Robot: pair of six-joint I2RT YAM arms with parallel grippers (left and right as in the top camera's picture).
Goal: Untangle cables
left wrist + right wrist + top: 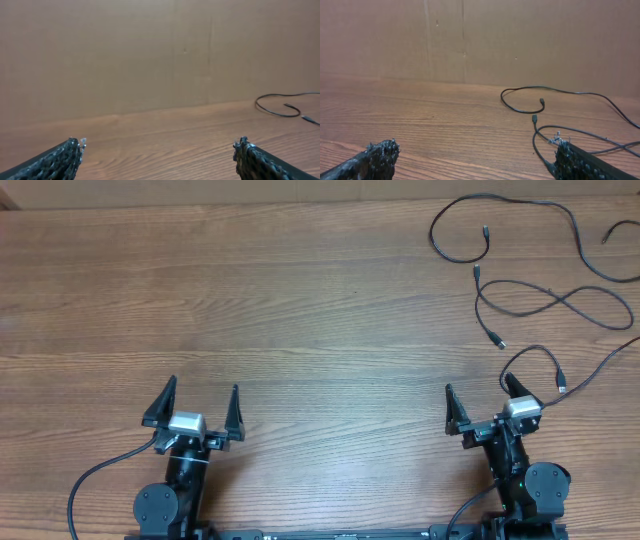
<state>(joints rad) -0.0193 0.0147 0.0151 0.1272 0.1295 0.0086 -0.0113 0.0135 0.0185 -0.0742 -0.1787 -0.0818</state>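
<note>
While both arms sit back at the near edge of the wooden table (300, 300), nothing is in hand, so I judge this a pause between reaches rather than a pull under way. Each arm is empty: the left gripper (203, 385) has its fingers spread wide over bare wood, and the right gripper (478, 384) is likewise spread, closed on nothing. The cables (563, 298) lie as loose black strands in the far right part of the table, well apart from the left arm and nearest the right one; no coil shows. One strand sweeps in a long arc along the far edge, another folds over itself in a figure-eight, and a third curls in just beside the right gripper, its plug end (562, 388) close to the right finger. Since loops cross there, the next move probably calls for the right arm to reach out, pinch a strand near a plug, and draw it clear.
</note>
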